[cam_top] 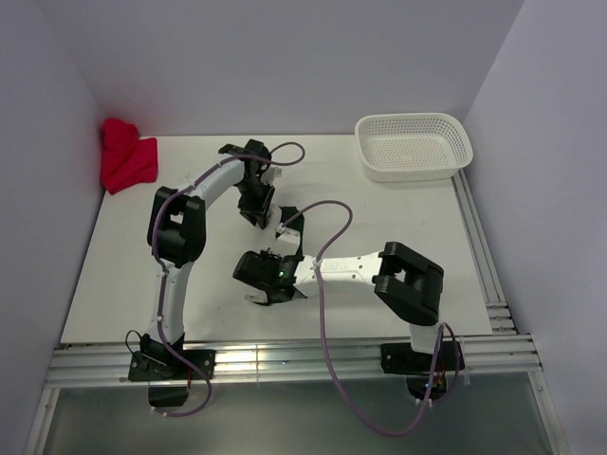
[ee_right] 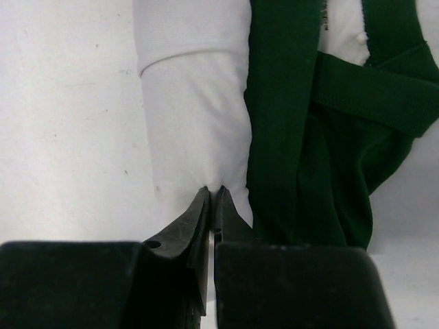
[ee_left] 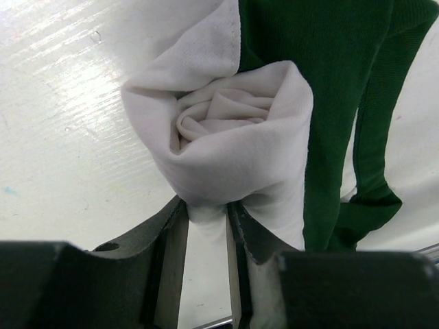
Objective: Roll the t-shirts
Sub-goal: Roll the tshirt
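Note:
The off-white part of a t-shirt [ee_left: 226, 130] is wound into a roll, its spiral end facing the left wrist camera. My left gripper [ee_left: 206, 204] is shut on a fold of cloth at the roll's underside. The dark green part of the same t-shirt [ee_left: 343, 96] lies right beside the roll, touching it, with a strip trailing down. In the right wrist view the white roll [ee_right: 195, 130] runs away from the camera with the green part [ee_right: 302, 144] along its right side. My right gripper [ee_right: 213, 190] is shut on the roll's near edge. From above, both grippers [cam_top: 256, 210] [cam_top: 258, 280] are mid-table, one behind the other, with white and green cloth showing between them.
A red cloth [cam_top: 125, 156] is bunched at the back left corner against the wall. A white perforated basket [cam_top: 413, 144] stands at the back right. Metal rails [cam_top: 285, 365] run along the table's near edge and its right side.

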Motion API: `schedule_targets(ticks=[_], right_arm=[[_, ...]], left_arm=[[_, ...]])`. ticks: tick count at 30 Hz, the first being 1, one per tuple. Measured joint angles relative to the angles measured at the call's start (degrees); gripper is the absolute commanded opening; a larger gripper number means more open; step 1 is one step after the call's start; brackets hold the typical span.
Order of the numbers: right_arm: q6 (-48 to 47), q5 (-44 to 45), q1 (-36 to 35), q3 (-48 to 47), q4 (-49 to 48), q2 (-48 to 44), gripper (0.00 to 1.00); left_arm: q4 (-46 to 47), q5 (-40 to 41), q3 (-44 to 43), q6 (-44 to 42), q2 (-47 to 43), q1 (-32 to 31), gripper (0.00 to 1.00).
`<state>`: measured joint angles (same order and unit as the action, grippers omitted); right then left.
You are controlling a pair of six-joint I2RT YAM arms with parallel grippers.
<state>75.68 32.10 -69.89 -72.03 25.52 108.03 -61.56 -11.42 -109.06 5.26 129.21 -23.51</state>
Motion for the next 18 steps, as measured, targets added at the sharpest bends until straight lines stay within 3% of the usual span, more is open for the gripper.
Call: schedule_targets(ticks=[18], right_arm=[[9.8,3.7,-3.0,13.5,-11.2,-6.4,0.0]], left_arm=[[-4.9,0.3,-3.6,-0.1,2.5,-0.9,0.34]])
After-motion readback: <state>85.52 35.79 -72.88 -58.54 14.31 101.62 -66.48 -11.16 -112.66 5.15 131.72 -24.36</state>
